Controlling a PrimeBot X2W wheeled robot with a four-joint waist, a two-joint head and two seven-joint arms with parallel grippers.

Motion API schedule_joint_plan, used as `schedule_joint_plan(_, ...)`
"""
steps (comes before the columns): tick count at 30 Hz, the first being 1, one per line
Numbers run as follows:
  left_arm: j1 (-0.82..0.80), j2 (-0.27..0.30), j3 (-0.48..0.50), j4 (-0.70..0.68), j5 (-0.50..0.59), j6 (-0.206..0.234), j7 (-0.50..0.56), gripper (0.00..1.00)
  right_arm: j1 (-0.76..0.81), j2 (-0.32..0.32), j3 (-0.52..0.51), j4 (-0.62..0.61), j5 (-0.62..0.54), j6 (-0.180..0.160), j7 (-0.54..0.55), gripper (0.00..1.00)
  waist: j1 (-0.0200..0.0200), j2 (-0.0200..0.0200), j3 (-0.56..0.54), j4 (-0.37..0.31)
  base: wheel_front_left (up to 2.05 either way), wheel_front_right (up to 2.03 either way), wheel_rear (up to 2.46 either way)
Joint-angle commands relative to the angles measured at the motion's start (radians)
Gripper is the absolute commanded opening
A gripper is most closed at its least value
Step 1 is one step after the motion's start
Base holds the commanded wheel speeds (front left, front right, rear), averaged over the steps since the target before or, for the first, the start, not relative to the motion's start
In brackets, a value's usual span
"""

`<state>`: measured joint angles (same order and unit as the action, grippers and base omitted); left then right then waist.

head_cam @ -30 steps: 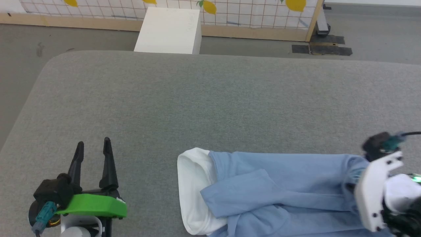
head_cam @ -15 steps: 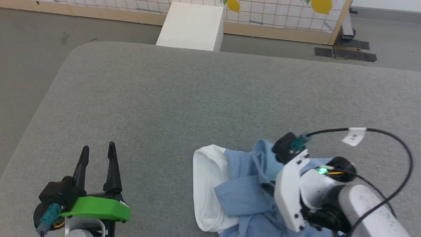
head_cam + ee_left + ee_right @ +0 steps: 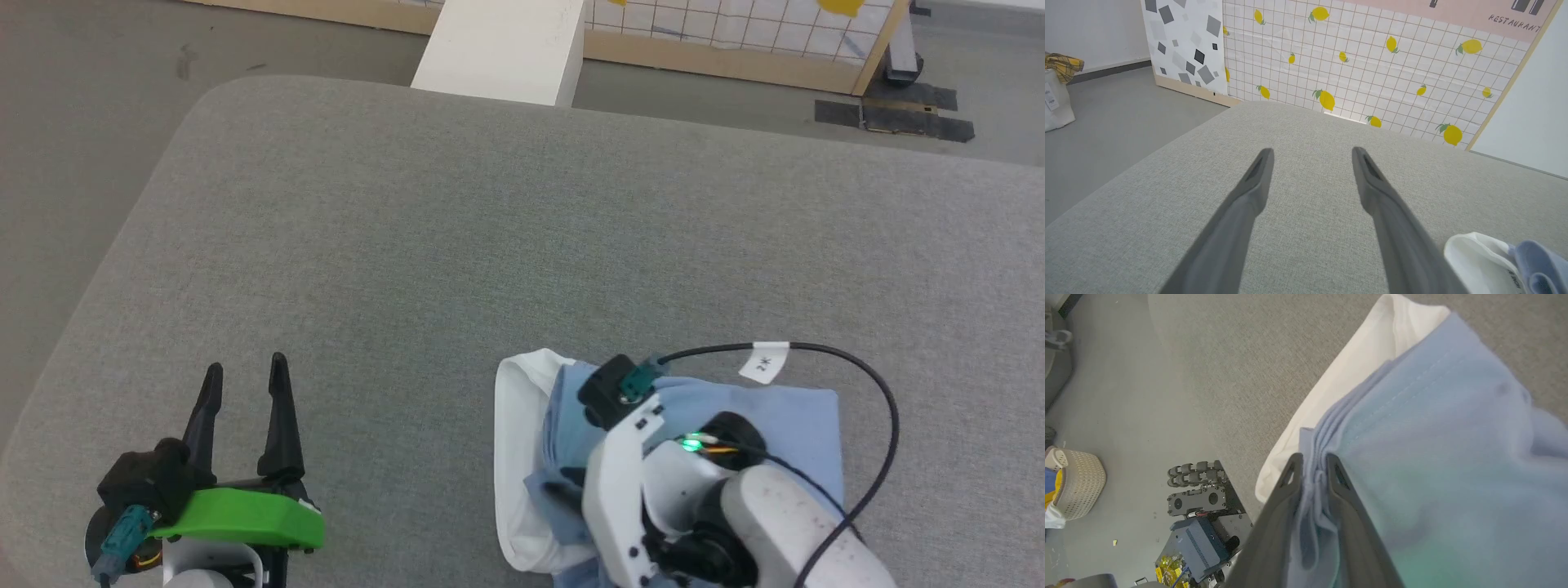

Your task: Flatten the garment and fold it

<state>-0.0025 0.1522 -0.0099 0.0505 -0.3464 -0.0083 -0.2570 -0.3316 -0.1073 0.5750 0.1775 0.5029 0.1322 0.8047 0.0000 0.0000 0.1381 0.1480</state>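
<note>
The garment, a light blue shirt with a white collar, lies folded over itself near the front of the grey padded table. My right arm's wrist hangs over its left part, close to the collar. In the right wrist view, my right gripper is partly open around a bunched blue edge of the garment, with cloth between the two fingers. My left gripper rests open at the front left, well clear of the shirt. Between its fingers is bare table, and the collar lies to its right.
The table's rounded left corner and grey floor lie beyond my left gripper. A white box stands past the far edge before a lemon-patterned panel. Below the near edge are the robot's base and a beige basket.
My right gripper has carried the shirt's right end leftward over the body, towards the collar, so the shirt is now folded shorter. The camera has shifted. My left gripper has stayed open and still.
</note>
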Motion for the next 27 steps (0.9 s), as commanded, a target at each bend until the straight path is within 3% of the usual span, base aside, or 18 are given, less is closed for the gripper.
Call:
schedule_joint_plan(1,-0.002,-0.007,0.004,0.001,-0.003,-0.004,-0.005,1.0,-0.024,0.015,0.013,0.001,0.021,-0.002,-0.02,1.0,0.0,0.0,-0.002,-0.004,0.0,0.0,0.0)
schedule_joint_plan(6,0.002,-0.006,0.014,-0.001,0.0,-0.003,-0.005,1.0,-0.057,0.035,0.036,-0.047,0.082,-0.002,-0.078,1.0,0.0,0.0,-0.019,-0.032,0.0,0.0,0.0)
schedule_joint_plan(9,0.004,-0.004,0.02,-0.005,0.003,-0.003,-0.005,1.0,-0.07,0.022,-0.001,-0.088,0.075,-0.002,-0.116,1.0,0.0,0.0,-0.032,-0.05,0.0,0.0,0.0)
schedule_joint_plan(14,0.018,-0.003,0.03,-0.017,0.012,0.001,-0.005,1.0,-0.037,-0.054,-0.147,-0.161,-0.003,-0.002,-0.142,1.0,0.0,0.0,-0.053,-0.088,0.0,0.0,0.0)
schedule_joint_plan(20,0.036,-0.009,0.032,-0.033,0.028,0.005,-0.005,1.0,0.103,-0.118,-0.372,-0.212,-0.099,-0.002,-0.095,1.0,0.0,0.0,-0.062,-0.116,0.0,0.0,0.0)
schedule_joint_plan(27,0.038,-0.017,0.039,-0.056,0.044,0.005,-0.005,1.0,0.249,-0.121,-0.455,-0.2,-0.171,-0.002,-0.044,1.0,0.0,0.0,-0.038,-0.123,0.0,0.0,0.0)
